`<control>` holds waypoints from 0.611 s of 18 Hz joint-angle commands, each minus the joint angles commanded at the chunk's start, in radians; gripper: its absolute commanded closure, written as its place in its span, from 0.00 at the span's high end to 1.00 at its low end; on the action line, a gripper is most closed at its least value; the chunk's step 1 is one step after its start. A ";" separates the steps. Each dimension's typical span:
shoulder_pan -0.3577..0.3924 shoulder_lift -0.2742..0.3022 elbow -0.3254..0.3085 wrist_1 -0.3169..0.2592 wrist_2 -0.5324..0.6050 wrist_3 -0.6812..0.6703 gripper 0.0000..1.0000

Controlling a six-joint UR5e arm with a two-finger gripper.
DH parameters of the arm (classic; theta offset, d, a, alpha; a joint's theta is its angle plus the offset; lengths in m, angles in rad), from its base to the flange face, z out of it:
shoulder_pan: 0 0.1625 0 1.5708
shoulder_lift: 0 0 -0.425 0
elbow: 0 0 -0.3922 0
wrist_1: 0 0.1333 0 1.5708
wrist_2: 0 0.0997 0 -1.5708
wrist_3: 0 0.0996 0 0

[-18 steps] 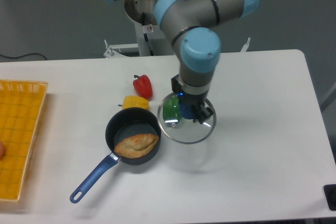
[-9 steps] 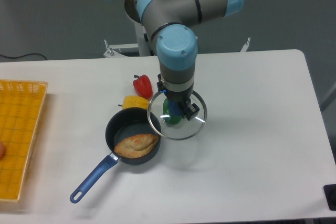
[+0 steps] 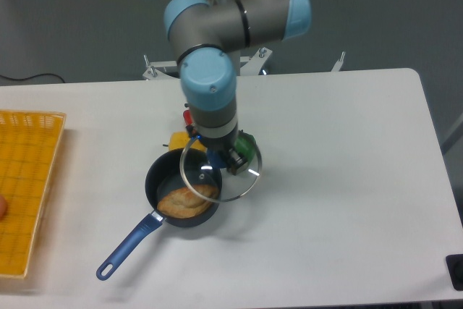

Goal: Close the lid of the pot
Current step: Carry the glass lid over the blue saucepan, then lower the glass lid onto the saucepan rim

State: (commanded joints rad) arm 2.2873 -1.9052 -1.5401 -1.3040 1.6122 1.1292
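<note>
- My gripper (image 3: 221, 158) points straight down and is closed on the blue knob of the lid (image 3: 219, 171), which hangs from it above the surface (image 3: 347, 179).
- The knob itself is mostly hidden between my fingers, so I judge the grip by the way the lid hangs there.
- The lid is a clear glass disc with a thin metal rim, held roughly level. Its left part overlaps the right side of the pot (image 3: 182, 187); its right part sticks out past the pot's rim.
- I cannot tell from this view whether the lid's rim touches the pot or is only above it.
- The pot sits on the surface to the lower left of my gripper, dark and round. Its long blue handle (image 3: 130, 245) runs toward the lower left and ends in a loop hole.
- Inside the pot lies a golden-brown pastry (image 3: 187, 202), partly seen through the glass.
- Just behind the pot is a yellow pepper (image 3: 179, 141), partly covered by my arm.
- A red pepper (image 3: 187, 116) shows only as a sliver at the arm's left edge.
- Something green (image 3: 247, 148) peeks out just to the right of my gripper, behind the lid.
- A yellow basket (image 3: 29, 179) lies at the far left edge of the surface, well apart from the pot.
</note>
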 joint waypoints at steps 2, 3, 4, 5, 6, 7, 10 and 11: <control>-0.018 -0.012 -0.003 0.006 0.002 -0.018 0.60; -0.023 -0.015 -0.003 0.006 0.008 -0.020 0.60; -0.026 -0.015 -0.003 0.006 0.023 -0.022 0.60; -0.040 -0.018 -0.005 0.006 0.031 -0.023 0.60; -0.054 -0.018 -0.006 0.006 0.032 -0.035 0.60; -0.057 -0.017 -0.008 0.008 0.032 -0.048 0.60; -0.066 -0.015 -0.012 0.008 0.031 -0.054 0.60; -0.068 -0.017 -0.012 0.014 0.031 -0.061 0.60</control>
State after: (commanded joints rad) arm 2.2197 -1.9221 -1.5524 -1.2901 1.6429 1.0677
